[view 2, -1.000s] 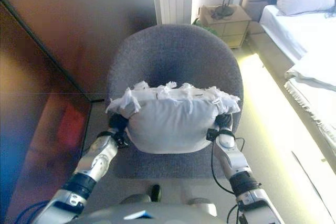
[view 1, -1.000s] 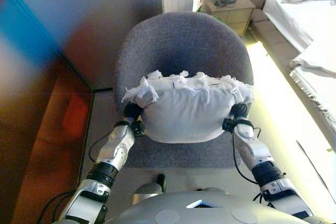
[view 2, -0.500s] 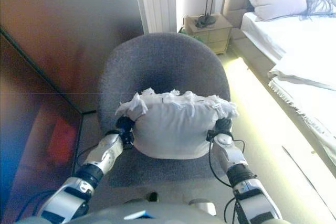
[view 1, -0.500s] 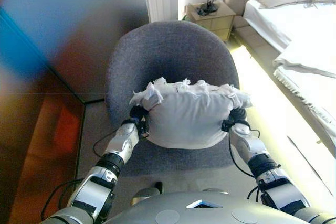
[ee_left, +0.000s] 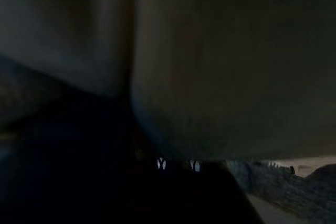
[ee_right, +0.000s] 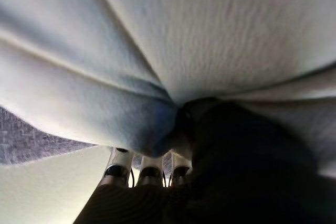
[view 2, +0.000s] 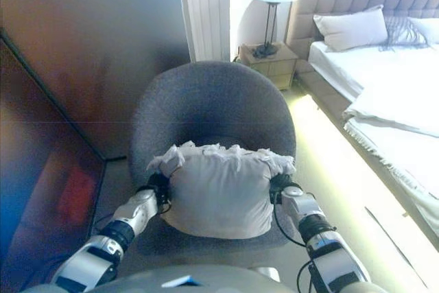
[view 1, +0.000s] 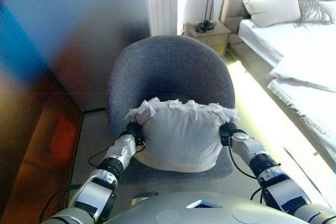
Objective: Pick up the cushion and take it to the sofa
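Note:
A white cushion [view 1: 181,135] with a frilled top edge hangs between my two hands, just above the front of the seat of a grey round-backed armchair [view 1: 168,69]. My left hand [view 1: 132,129] is against the cushion's left side, with only the fingertips hidden. My right hand [view 1: 227,129] is at its right side. In the right wrist view the cloth [ee_right: 210,35] gathers into folds at the thumb, and the fingers [ee_right: 142,170] lie under it. The left wrist view shows mostly the cushion [ee_left: 220,66], very close and dark.
A bed [view 1: 299,51] with white covers and a pillow stands to the right. A nightstand [view 1: 207,31] with a lamp is behind the chair. A dark glossy wall [view 1: 63,35] runs along the left. Pale floor [view 1: 268,119] lies between chair and bed.
The whole view has shifted, showing more of the bed and the lamp. The cushion stays between my hands and has come a little closer to me, over the seat's front.

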Controlling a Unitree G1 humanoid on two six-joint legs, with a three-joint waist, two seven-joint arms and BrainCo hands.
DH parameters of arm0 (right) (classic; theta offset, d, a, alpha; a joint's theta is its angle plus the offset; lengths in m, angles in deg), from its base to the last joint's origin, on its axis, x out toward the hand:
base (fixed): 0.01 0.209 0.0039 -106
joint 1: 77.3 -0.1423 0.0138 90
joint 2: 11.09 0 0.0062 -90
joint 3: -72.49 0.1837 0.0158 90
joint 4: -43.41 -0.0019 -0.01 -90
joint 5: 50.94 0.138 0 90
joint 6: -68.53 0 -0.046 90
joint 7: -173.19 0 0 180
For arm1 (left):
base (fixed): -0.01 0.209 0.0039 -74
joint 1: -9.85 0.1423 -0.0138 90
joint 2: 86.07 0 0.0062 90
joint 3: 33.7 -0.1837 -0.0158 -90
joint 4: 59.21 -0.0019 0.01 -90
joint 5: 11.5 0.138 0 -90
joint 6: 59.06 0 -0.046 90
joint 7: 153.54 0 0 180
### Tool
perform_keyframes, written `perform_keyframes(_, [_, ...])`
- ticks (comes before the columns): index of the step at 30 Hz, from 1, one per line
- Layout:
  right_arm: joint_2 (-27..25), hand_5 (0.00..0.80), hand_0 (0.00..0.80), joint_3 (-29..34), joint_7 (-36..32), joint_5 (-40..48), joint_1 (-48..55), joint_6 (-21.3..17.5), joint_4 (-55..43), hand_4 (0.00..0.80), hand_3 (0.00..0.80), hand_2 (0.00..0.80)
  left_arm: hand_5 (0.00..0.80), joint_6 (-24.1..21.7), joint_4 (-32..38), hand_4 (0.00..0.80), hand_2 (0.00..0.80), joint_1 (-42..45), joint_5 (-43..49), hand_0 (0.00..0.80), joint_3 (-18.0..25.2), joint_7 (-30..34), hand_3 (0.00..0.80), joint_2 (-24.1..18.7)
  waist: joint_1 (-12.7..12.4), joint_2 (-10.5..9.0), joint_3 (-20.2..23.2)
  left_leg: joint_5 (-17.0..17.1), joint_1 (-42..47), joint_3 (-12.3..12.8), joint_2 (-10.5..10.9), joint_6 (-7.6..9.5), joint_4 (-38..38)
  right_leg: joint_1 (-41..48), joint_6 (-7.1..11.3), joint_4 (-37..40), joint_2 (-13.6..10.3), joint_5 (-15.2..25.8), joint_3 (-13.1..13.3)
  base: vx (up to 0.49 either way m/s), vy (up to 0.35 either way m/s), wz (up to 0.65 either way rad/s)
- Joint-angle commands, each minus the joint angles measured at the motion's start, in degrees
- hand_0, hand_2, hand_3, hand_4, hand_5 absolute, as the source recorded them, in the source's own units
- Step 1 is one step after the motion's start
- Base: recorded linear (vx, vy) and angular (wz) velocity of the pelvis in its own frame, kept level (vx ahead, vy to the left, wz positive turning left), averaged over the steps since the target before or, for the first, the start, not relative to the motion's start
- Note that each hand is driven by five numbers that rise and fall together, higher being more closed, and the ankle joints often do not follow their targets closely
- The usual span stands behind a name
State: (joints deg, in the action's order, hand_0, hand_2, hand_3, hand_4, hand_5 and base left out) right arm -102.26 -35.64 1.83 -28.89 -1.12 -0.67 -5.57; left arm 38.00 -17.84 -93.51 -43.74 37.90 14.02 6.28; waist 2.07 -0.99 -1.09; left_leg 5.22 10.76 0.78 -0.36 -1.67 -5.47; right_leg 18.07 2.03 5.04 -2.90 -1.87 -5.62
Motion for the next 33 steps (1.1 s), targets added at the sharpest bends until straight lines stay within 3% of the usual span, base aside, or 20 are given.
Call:
perform_keyframes(1, [2.42,0.8,0.8,-2.61,-6.01,-4.56,-6.44,-0.71,3.55,0.8,0.8,0.8,0.8,-2.43,-3.27,0.8,0.8,-6.21,1.29,0.8,-0.12,-1.67,0.8,4.18,-2.82,0.73,2.38,-2.51,3.26,1.04,-3.09,-2.99,0.47,-4.54,3.88,-0.04,-2.27,6.79,-1.03,0.23,0.039,0.04])
perform_keyframes(5, [1.93,0.8,0.8,-3.58,-8.0,-6.69,-7.34,-1.32,6.39,0.8,0.8,0.8,0.8,-2.71,-5.19,0.8,0.8,-6.48,1.85,0.8,0.17,-1.98,0.8,3.78,-3.43,0.46,2.24,-1.75,3.92,0.23,-3.21,-3.16,0.47,-3.64,4.03,-0.04,-2.34,7.32,-1.34,0.194,0.044,0.03])
perform_keyframes(8, [1.69,0.8,0.8,-3.96,-5.0,-7.47,-6.35,-5.27,7.11,0.8,0.8,0.8,0.8,-3.9,-5.41,0.8,0.8,-6.01,2.97,0.8,0.36,-1.43,0.8,3.3,-3.87,0.16,2.43,-0.85,3.98,-0.17,-3.3,-3.21,0.47,-3.31,4.19,-0.04,-2.62,8.02,-1.65,0.155,0.033,0.07])
perform_keyframes(13, [1.87,0.8,0.8,-3.16,-5.22,-8.03,-3.81,-8.47,6.26,0.8,0.8,0.8,0.8,-5.69,-5.37,0.8,0.8,-4.1,3.99,0.8,0.52,-1.12,0.8,2.49,-4.09,-0.03,3.32,-0.87,4.78,-0.64,-3.18,-3.13,0.47,-2.38,4.43,-0.04,-3.15,8.06,-2.29,0.149,0.041,0.07])
perform_keyframes(14, [1.75,0.7,0.7,-3.01,-4.45,-8.24,-2.86,-7.8,5.81,0.7,0.7,0.7,0.436,-5.78,-5.35,0.436,0.436,-3.27,4.04,0.436,0.64,-1.57,0.436,2.44,-4.16,-0.05,3.65,-0.75,5.13,-0.63,-3.14,-3.14,0.47,-2.03,4.55,-0.04,-3.27,8.2,-2.42,0.209,0.048,0.01])
perform_keyframes(15, [1.62,0.147,0.147,-2.84,-4.12,-8.81,-2.14,-7.96,5.71,0.147,0.147,0.147,0.0,-5.47,-5.45,0.0,0.0,-2.55,3.98,0.0,0.79,-2.37,0.0,2.47,-4.22,-0.02,3.93,-0.68,5.49,-0.66,-3.14,-3.14,0.47,-1.68,4.63,-0.04,-3.38,8.29,-2.55,0.242,0.063,0.01])
perform_keyframes(16, [1.26,0.0,0.0,-2.56,-5.02,-9.79,-1.49,-8.64,5.34,0.0,0.0,0.0,0.0,-4.78,-5.56,0.0,0.0,-1.85,3.48,0.0,1.22,-2.53,0.0,2.49,-4.22,0.05,4.19,-0.62,5.81,-0.69,-3.12,-3.14,0.47,-1.38,4.68,-0.04,-3.47,8.31,-2.64,0.195,0.064,0.01])
perform_keyframes(24, [-3.51,0.0,0.0,1.04,-1.18,-11.92,1.3,-11.68,0.89,0.0,0.0,0.0,0.0,-5.1,-6.14,0.0,0.0,1.29,3.45,0.0,3.22,-2.74,0.0,2.11,-3.49,0.86,4.23,-0.62,6.3,-0.59,-2.57,-2.71,0.69,-0.92,4.96,-0.04,-4.22,8.51,-2.91,0.103,0.067,0.02])
perform_keyframes(33, [-11.87,0.0,0.0,10.14,-5.93,-12.01,2.83,-12.03,-6.9,0.0,0.0,0.0,0.0,-6.18,-4.92,0.0,0.0,3.99,2.82,0.0,8.02,0.72,0.0,-0.27,-2.18,2.2,1.95,-0.66,5.81,-0.88,-1.94,-2.81,0.97,-1.8,5.19,-0.51,-4.91,8.57,-3.29,0.0,0.062,0.0])
